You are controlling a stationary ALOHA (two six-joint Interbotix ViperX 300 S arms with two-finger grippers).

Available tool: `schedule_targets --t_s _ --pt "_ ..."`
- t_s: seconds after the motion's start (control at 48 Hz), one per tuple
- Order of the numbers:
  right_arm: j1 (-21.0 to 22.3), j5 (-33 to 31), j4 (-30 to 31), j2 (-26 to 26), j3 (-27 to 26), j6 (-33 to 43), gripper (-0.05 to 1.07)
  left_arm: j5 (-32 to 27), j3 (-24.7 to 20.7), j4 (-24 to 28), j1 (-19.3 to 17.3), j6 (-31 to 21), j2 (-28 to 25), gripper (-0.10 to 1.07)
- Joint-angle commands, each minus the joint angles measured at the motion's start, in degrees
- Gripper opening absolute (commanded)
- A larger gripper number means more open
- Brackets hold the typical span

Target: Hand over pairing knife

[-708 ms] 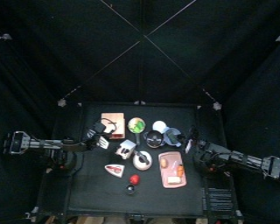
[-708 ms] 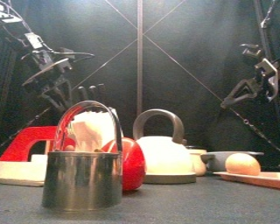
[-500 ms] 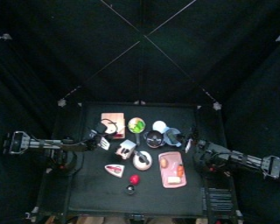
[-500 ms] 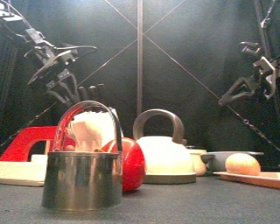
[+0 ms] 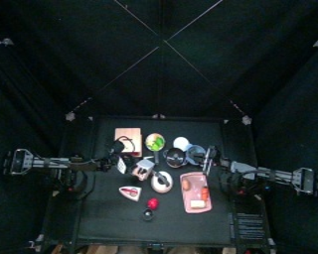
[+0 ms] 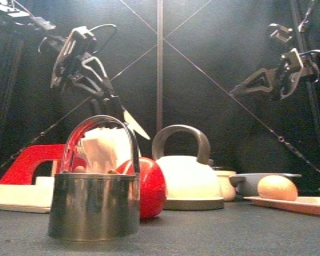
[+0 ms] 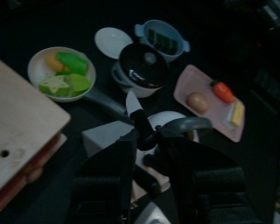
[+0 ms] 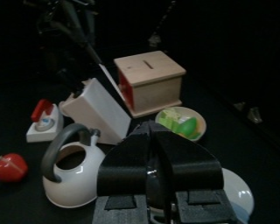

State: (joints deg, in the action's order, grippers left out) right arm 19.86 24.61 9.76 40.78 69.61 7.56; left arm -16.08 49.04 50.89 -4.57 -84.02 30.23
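1. At the upper left of the front view, the left arm is raised well above the table. Its left gripper (image 7: 140, 147) is closed on the paring knife (image 6: 131, 124), whose pale blade hangs down and toward the middle of the frame. The knife is in the air, clear of everything on the table.
2. We judge the pick-up to be done and the transfer itself to be in hand: the knife is being offered toward the centre.
3. In the lower left foreground stands a metal cup (image 6: 93, 200), with a red fruit (image 6: 151, 187) just beside it and a white kettle (image 6: 190, 175) to its right. All of them sit below the knife, so we think it should stay high while it crosses.
4. In the lower right lies a tray (image 6: 307, 205).
5. At the upper right, the right arm also hangs high, well apart from the knife. The right gripper (image 8: 164, 149) looks narrow, with its jaws close together and nothing between them.
6. As we read it, the next move calls for the right gripper to spread, come in toward the middle and take the knife by a free part. The left should let go only once that grip is firm. A slip would drop the blade among the dishes.
7. The table (image 6: 203, 238) is small, black and crowded, and black curtains (image 6: 216, 40) close off the room on all sides.
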Motion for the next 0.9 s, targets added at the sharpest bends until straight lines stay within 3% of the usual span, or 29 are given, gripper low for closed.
schedule_targets --t_s 0.0,0.25,0.625,0.729,0.875 --pt "-2.3 1.9 2.7 -2.6 -3.4 -0.1 0.01 3.1 -2.5 -1.0 -0.2 0.0 0.1 0.66" --pt "-6.7 5.5 7.6 -8.2 -8.3 -0.1 0.02 8.7 -3.0 -2.5 -2.3 0.1 0.1 0.66" --pt "-7.6 6.3 8.4 -11.1 -9.6 -0.2 0.02 10.5 -2.9 -6.1 -3.3 -0.2 0.1 0.66" --pt "-8.4 6.4 8.1 -11.6 -10.5 -0.1 0.06 12.2 -3.4 -9.1 -3.3 -0.2 -0.2 0.66" --pt "-9.2 6.4 6.8 -14.1 -12.1 0.0 0.21 16.8 -3.3 -11.0 -4.1 -0.1 -1.0 0.66"
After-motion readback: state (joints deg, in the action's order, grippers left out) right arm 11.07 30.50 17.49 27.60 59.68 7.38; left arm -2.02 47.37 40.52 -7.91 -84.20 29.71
